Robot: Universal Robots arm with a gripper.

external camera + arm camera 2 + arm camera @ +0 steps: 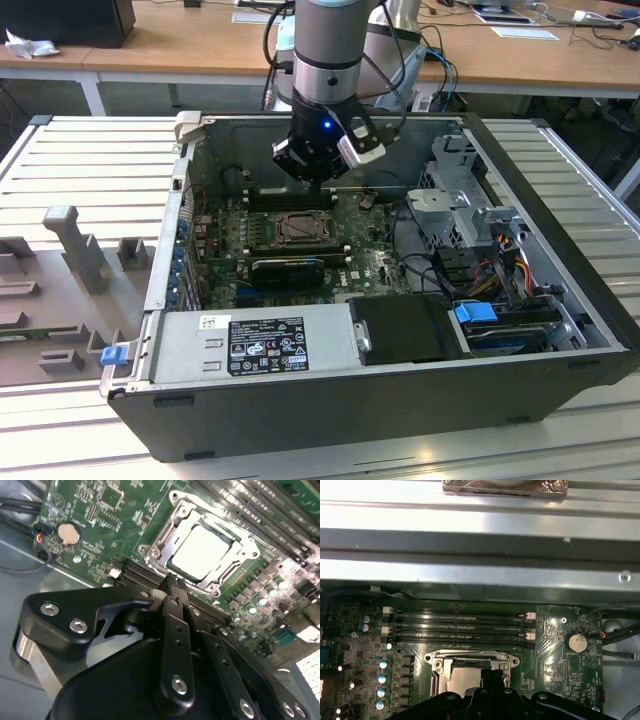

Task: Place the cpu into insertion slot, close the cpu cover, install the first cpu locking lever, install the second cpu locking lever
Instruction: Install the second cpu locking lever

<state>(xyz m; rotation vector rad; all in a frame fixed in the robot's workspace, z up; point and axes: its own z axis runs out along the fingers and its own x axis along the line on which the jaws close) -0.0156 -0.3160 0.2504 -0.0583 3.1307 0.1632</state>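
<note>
The cpu [200,550], a pale silver square, lies flat in the insertion slot [226,574] on the green motherboard. The cpu cover [159,536], a silvery frame, lies down around the chip, whose top shows through its window. My gripper [171,580] hovers just above the socket's far edge, fingers pressed together with nothing between them. In the exterior view the gripper [318,175] hangs inside the open computer case, slightly behind the socket [300,228]. In the first wrist view the fingers [492,676] hide part of the cpu [462,677].
Memory slots [460,625] run behind the socket, with a coin battery [577,641] to one side. Long black memory slots [137,572] lie under the fingers. A power supply [250,345], drive cage [460,200] and cables [500,260] crowd the case.
</note>
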